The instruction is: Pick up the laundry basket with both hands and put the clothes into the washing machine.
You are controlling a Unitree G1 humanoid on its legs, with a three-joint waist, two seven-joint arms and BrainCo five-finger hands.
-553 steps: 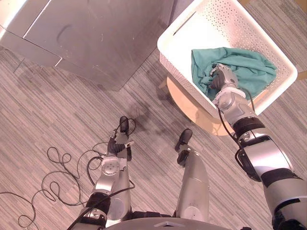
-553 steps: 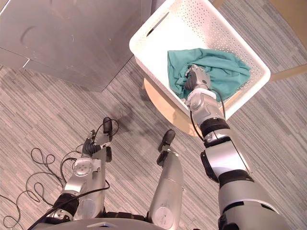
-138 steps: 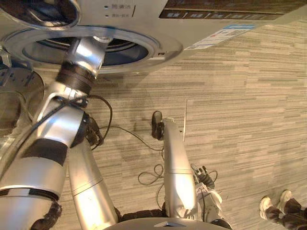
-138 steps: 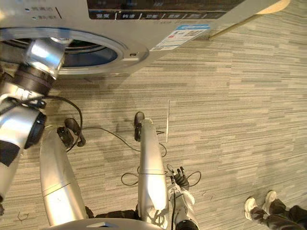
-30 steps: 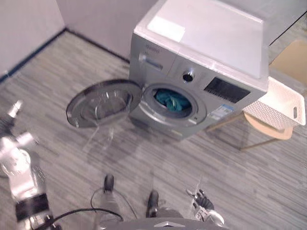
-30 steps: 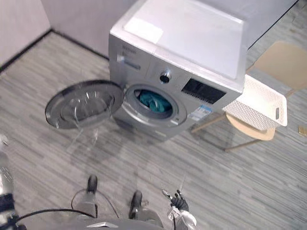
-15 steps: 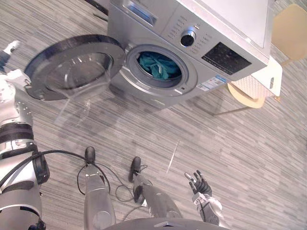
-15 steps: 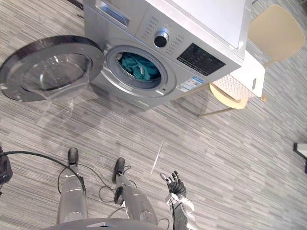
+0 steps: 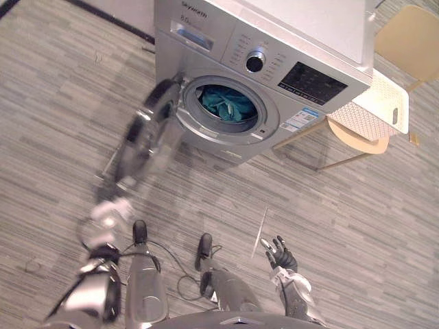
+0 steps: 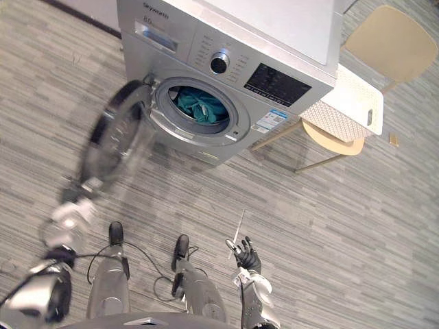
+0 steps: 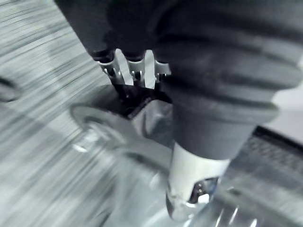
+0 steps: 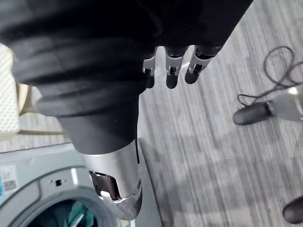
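Now the round glass door [image 9: 147, 137] of the silver washing machine [image 9: 302, 41] has swung half shut just ahead of your left hand [image 9: 112, 213], whose fingers [image 11: 125, 80] are straight. The teal clothes [image 9: 226, 104] lie in the drum well beyond them, so loading looks done. Your right hand [image 9: 280, 256] hangs open and empty.

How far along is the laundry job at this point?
Done: the teal clothes lie inside the washing machine, and the white basket sits on the chair beside it. In hand: the left robot hand, fingers straight, is at the half-open door. Left: likely shutting the door. The right robot hand hangs open.
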